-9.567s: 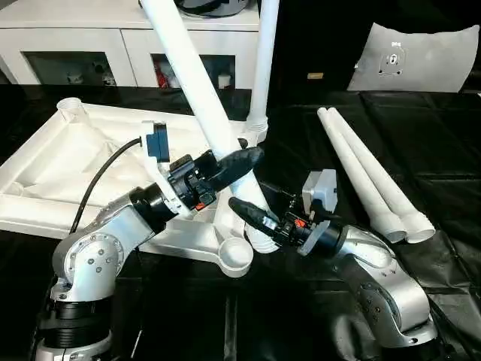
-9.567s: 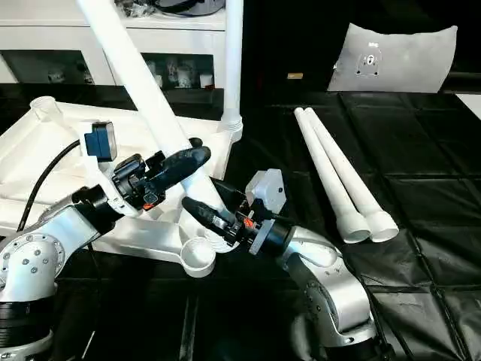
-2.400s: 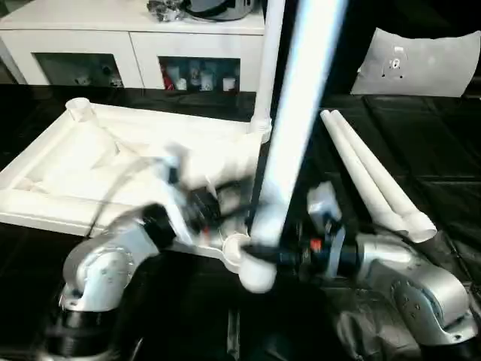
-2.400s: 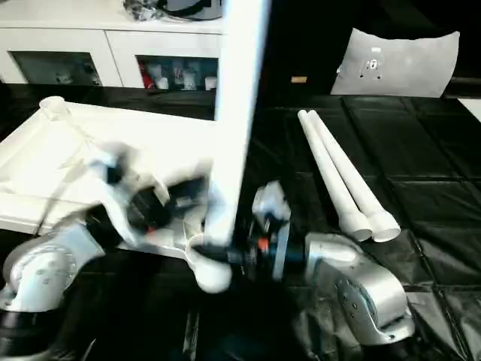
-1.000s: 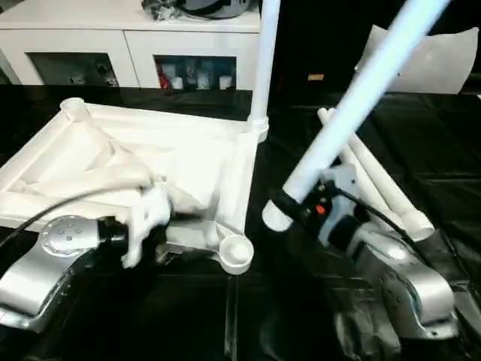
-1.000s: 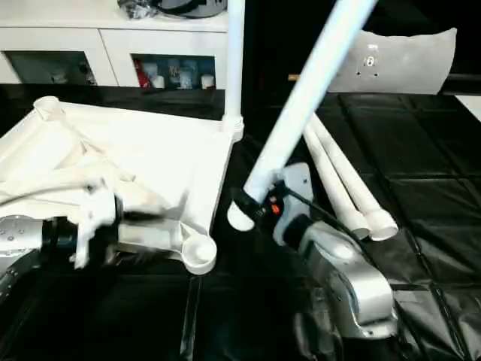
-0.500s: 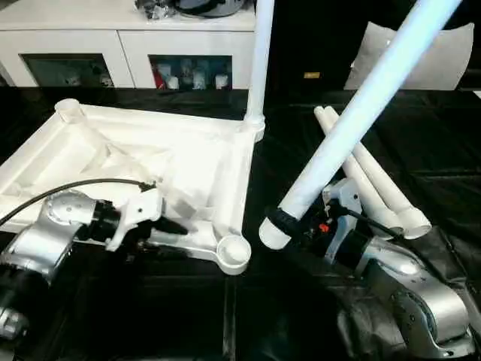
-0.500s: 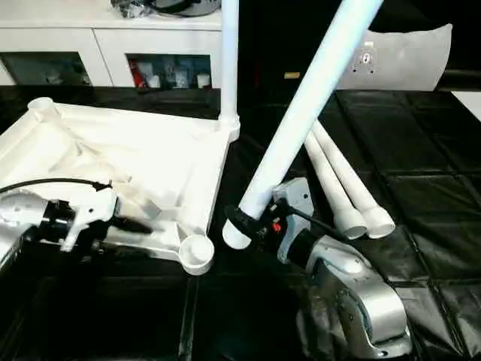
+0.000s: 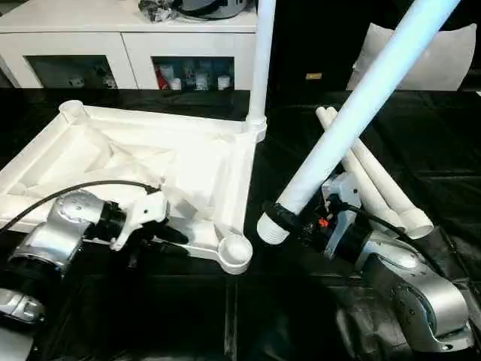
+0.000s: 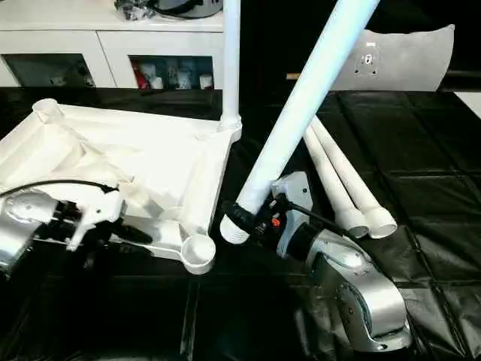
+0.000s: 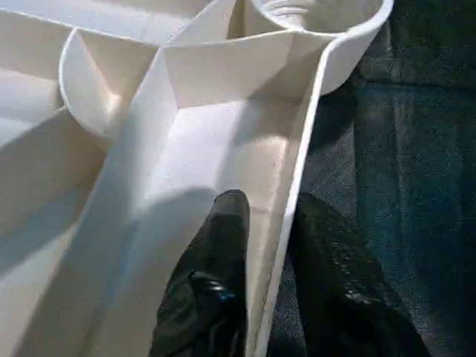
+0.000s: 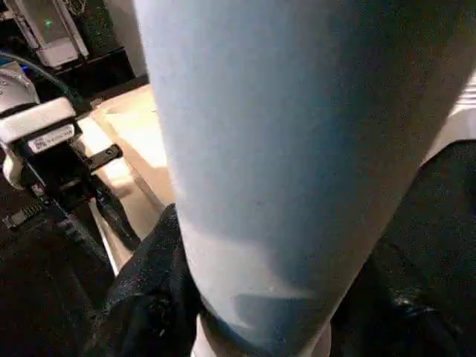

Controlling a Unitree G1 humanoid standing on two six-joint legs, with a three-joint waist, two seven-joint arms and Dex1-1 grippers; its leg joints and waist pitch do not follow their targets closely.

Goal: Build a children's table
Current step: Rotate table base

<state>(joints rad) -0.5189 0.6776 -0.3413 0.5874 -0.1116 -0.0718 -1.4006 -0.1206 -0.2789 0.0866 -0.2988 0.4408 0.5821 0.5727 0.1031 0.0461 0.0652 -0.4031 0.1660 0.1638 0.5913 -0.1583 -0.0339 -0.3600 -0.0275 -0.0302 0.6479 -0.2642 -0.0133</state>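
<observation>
The children's table top lies upside down on the left, ribs up. One white leg stands in its far right corner socket. The near right socket holds nothing. My left gripper straddles the near rim beside that socket, one finger inside the wall and one outside, shut on it. My right gripper is shut on the lower end of a tilted leg, held just right of the near socket. Two more legs lie side by side further right.
Everything rests on a black-covered work table. A white cabinet runs along the back left. A flat pale panel leans at the back right. A black cable loops over my left forearm.
My left arm swung back to the top's near rim and its fingers closed around the wall. The leg in my right gripper stayed about where it was, its lower end still just right of the near socket.
</observation>
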